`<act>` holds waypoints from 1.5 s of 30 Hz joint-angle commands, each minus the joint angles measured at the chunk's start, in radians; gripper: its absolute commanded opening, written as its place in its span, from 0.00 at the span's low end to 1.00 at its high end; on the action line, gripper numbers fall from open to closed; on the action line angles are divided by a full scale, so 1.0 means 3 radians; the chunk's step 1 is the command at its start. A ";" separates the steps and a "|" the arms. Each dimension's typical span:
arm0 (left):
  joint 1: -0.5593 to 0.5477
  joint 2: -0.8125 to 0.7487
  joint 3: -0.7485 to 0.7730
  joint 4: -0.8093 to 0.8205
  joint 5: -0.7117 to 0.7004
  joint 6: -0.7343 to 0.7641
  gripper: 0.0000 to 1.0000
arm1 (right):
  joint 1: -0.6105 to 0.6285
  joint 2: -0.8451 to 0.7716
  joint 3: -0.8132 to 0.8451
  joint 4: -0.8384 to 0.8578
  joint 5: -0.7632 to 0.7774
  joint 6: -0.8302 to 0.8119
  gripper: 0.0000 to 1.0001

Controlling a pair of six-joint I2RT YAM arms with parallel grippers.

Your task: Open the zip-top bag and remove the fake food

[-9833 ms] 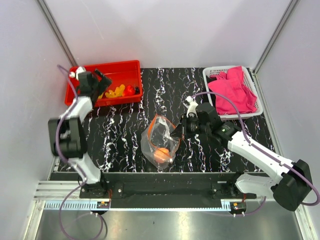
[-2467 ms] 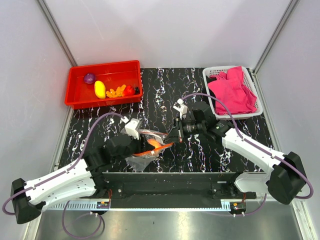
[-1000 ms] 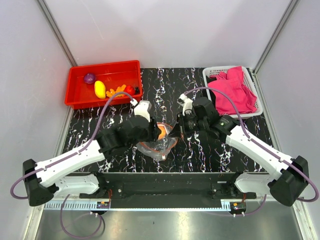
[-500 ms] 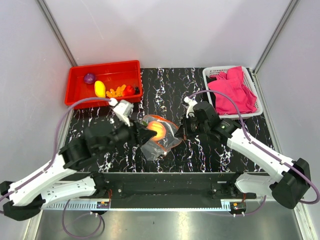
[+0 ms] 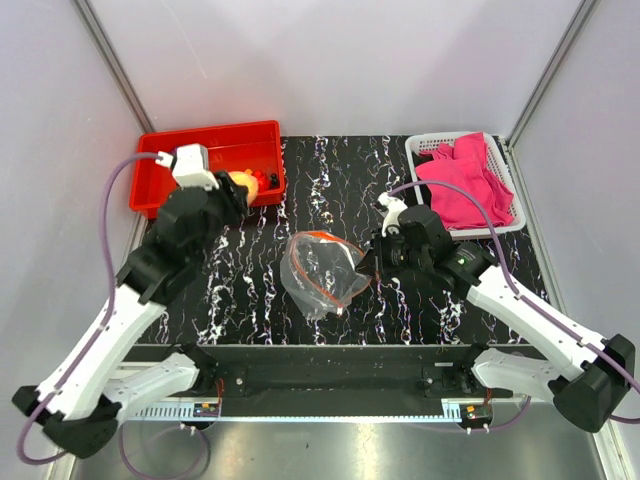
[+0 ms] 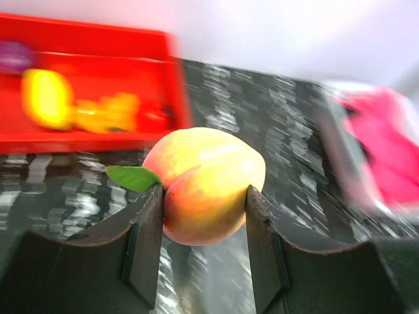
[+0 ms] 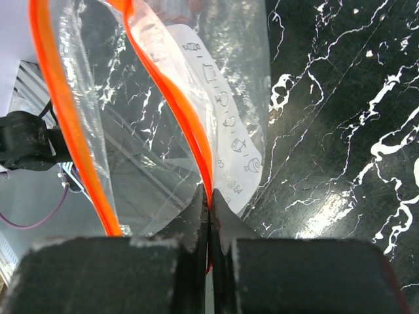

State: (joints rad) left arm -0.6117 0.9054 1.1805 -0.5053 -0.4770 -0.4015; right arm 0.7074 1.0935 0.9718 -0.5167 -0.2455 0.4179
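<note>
The clear zip-top bag [image 5: 320, 268] with its orange-red zip strip stands open at the middle of the table and looks empty. My right gripper [image 5: 368, 262] is shut on the zip strip [image 7: 196, 150] at the bag's right edge. My left gripper [image 5: 236, 186] is shut on the orange peach-like ball [image 6: 206, 184], which has a green leaf, and holds it above the near right edge of the red tray [image 5: 160, 198]. A yellow fruit [image 6: 46, 98], orange bits [image 6: 108, 112] and a purple piece [image 6: 13, 55] lie in the tray.
A white basket [image 5: 424, 146] with a pink cloth [image 5: 462, 180] stands at the back right. The red tray sits at the back left. Grey walls close in the sides and back of the black marbled table [image 5: 330, 180].
My left gripper has lifted the peach out of the bag and carried it left and back to the red tray. My right gripper has kept its hold on the bag's zip strip.
</note>
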 commanded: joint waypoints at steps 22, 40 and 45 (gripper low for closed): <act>0.2259 0.3828 0.1479 0.2068 0.2178 -0.0855 0.18 | -0.0032 0.0200 -0.0044 0.0316 -0.0358 -0.0176 0.00; 0.2443 0.3425 0.1036 0.1909 0.2638 -0.1125 0.99 | -0.0057 0.0333 0.0033 0.0230 -0.0251 -0.0166 0.00; 0.2397 0.2690 0.0108 0.2292 0.2949 -0.1438 0.99 | -0.0072 0.0338 0.0099 0.0127 -0.0143 -0.0145 0.00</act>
State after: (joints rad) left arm 0.1207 1.9133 1.3766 0.0238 0.2974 -0.7479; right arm 0.6975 1.1957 0.9546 -0.4622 -0.3279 0.3775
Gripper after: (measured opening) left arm 0.984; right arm 0.009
